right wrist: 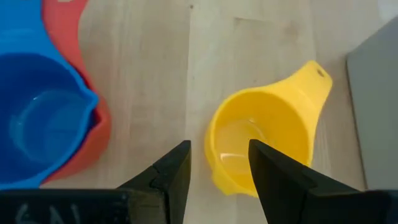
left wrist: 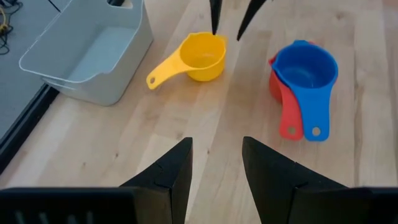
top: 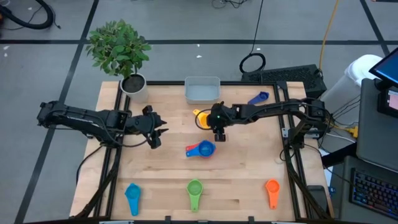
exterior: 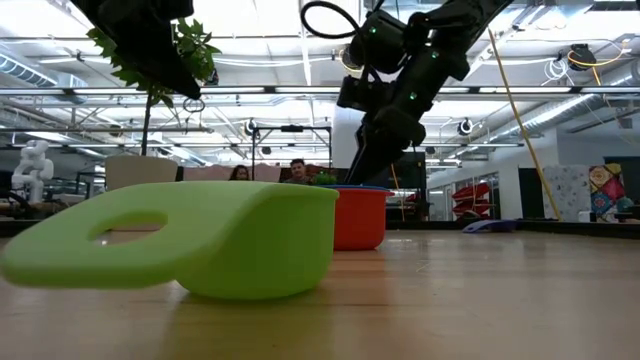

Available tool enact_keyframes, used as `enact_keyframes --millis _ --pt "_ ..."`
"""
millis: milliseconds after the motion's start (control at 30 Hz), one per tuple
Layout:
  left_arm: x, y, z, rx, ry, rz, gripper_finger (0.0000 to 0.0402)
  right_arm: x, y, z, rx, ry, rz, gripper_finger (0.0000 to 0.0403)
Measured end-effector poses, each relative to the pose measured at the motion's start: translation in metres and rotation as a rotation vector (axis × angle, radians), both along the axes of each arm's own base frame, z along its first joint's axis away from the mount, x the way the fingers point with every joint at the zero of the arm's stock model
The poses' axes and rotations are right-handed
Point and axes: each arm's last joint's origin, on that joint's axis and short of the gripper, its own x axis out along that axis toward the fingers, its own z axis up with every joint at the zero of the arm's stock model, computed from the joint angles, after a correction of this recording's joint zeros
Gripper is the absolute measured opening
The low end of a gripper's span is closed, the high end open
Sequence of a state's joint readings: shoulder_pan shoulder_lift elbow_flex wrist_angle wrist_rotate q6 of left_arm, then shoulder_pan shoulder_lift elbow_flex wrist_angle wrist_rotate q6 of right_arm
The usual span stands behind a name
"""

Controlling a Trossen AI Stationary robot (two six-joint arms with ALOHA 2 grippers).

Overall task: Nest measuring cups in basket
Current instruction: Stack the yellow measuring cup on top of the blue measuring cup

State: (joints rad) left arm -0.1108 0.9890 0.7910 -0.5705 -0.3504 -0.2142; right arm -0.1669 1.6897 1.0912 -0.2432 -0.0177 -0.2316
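Currently, the small yellow plastic measuring cup [right wrist: 261, 146] beside the pale grey-blue rectangular plastic basket [top: 202, 89] is being approached: the right gripper [right wrist: 217, 163] is held above its rim, jaws parted and empty. Lowering and closing are called for next. The left gripper [left wrist: 216, 160] is kept waiting nearby, jaws apart.

A grey floor [top: 56, 68] with dark lines surrounds the wooden table [top: 249, 174]. Beyond it, a bright hall: ceiling trusses [exterior: 250, 90], strip lights [exterior: 260, 62], seated people [exterior: 295, 172].

Both hands [top: 155, 134] [top: 219, 133] parted, empty
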Motion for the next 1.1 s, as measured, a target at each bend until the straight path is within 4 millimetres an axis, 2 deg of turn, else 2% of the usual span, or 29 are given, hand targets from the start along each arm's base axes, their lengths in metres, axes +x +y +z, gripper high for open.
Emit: enact_keyframes --millis 333,567,767,1100 --pt "0.0 0.0 0.0 -0.004 -0.003 0.003 0.0145 0.005 -0.006 -0.022 0.029 0.051 0.021 0.0155" --pt "0.0 0.0 0.0 -0.003 -0.003 0.003 0.0145 0.007 -0.007 -0.022 0.017 0.033 0.028 0.0154" --pt "0.0 0.0 0.0 -0.004 -0.003 0.003 0.0145 0.003 -0.013 -0.024 0.014 0.068 0.023 0.0112" --pt "0.0 0.0 0.0 -0.003 -0.003 0.003 0.0145 -0.013 -0.013 -0.044 0.009 0.11 0.03 0.0051"
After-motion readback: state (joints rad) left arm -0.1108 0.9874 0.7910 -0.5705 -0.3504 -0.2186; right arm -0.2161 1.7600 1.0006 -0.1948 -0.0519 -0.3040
